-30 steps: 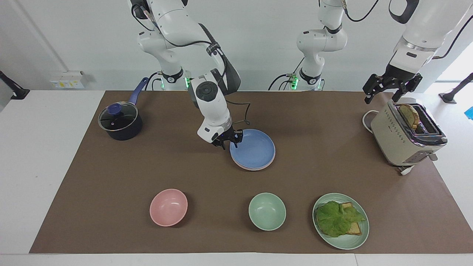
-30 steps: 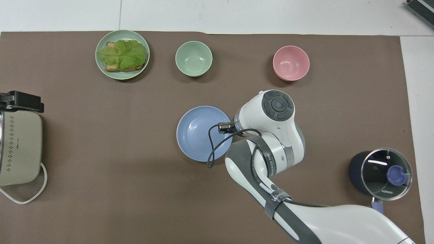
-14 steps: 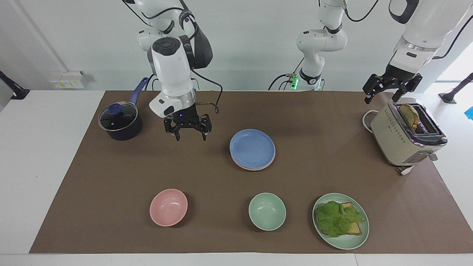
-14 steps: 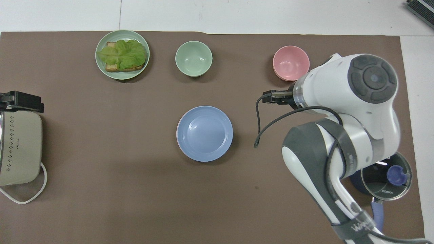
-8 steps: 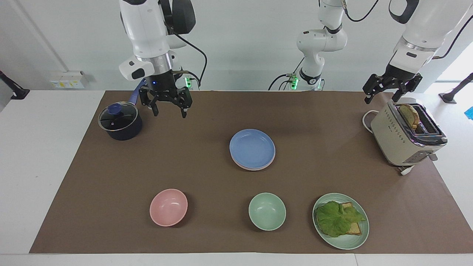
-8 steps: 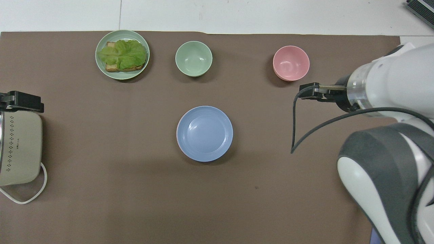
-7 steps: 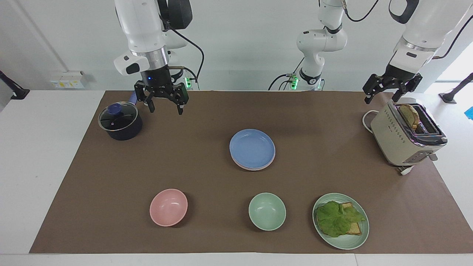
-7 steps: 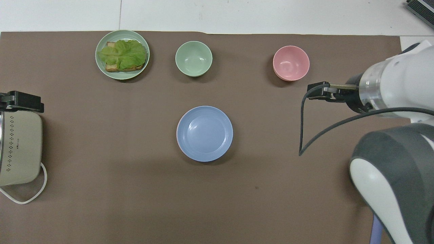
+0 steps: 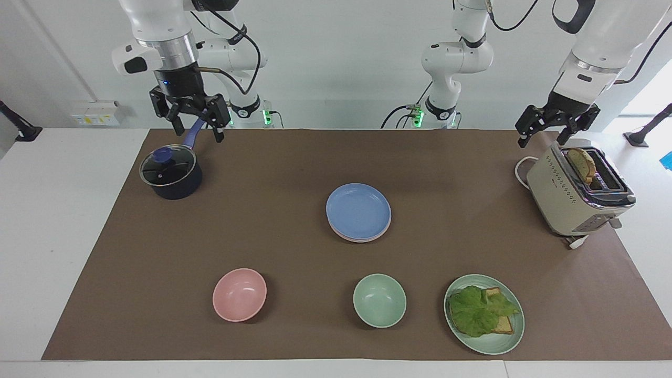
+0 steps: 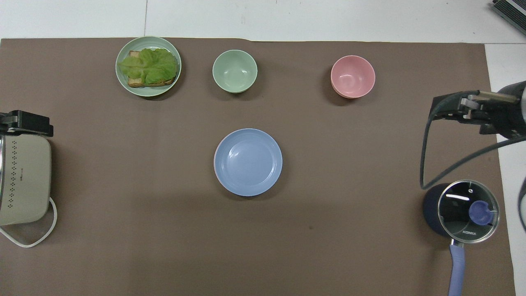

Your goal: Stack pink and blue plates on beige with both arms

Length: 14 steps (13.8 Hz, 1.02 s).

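The blue plate (image 9: 358, 210) (image 10: 248, 162) lies on top of a stack in the middle of the brown mat. Beneath it the pink plate (image 9: 362, 239) (image 10: 215, 156) shows only as a thin pale rim. The beige plate is hidden under these two. Nothing touches the stack. My right gripper (image 9: 198, 131) hangs open and empty in the air on the side of the pot away from its handle, well away from the plates toward the right arm's end. My left gripper (image 9: 542, 140) waits open and empty above the toaster at the left arm's end.
A dark lidded pot (image 9: 170, 173) (image 10: 462, 209) stands at the right arm's end, a beige toaster (image 9: 577, 194) (image 10: 22, 181) holding bread at the other. Farther from the robots than the stack sit a pink bowl (image 9: 239, 294), a green bowl (image 9: 379, 300) and a green plate (image 9: 493, 346) with lettuce toast.
My right gripper left the rim of the blue plate, rose, and swung toward the right arm's end until it hung on the side of the pot away from its handle. The plates and left arm stayed still.
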{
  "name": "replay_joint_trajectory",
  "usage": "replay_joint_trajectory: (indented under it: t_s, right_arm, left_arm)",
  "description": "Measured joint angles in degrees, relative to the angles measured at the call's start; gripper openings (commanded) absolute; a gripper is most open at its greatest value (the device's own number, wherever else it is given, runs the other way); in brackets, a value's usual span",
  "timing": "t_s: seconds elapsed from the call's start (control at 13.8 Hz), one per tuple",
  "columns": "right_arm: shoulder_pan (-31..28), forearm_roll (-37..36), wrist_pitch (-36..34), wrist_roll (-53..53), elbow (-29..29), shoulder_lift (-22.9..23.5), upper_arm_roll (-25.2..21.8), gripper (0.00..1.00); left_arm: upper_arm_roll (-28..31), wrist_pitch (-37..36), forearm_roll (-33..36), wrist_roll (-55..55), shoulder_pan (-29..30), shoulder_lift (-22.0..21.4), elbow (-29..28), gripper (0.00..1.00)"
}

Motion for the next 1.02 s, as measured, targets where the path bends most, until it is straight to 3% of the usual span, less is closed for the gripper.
replay_joint_trajectory:
  t_s: [0.51,1.02]
  right_arm:
    - [-0.7,0.1,-4.5,-8.1,-0.4,-2.5,-7.8,1.00]
    - [-0.6,0.1,-4.5,-15.3,-6.1,-2.5,-7.9,1.00]
  left_arm:
    - [0.0,0.0,0.0,0.0,0.0,0.0,0.0,1.00]
    - [0.0,0.0,0.0,0.0,0.0,0.0,0.0,1.00]
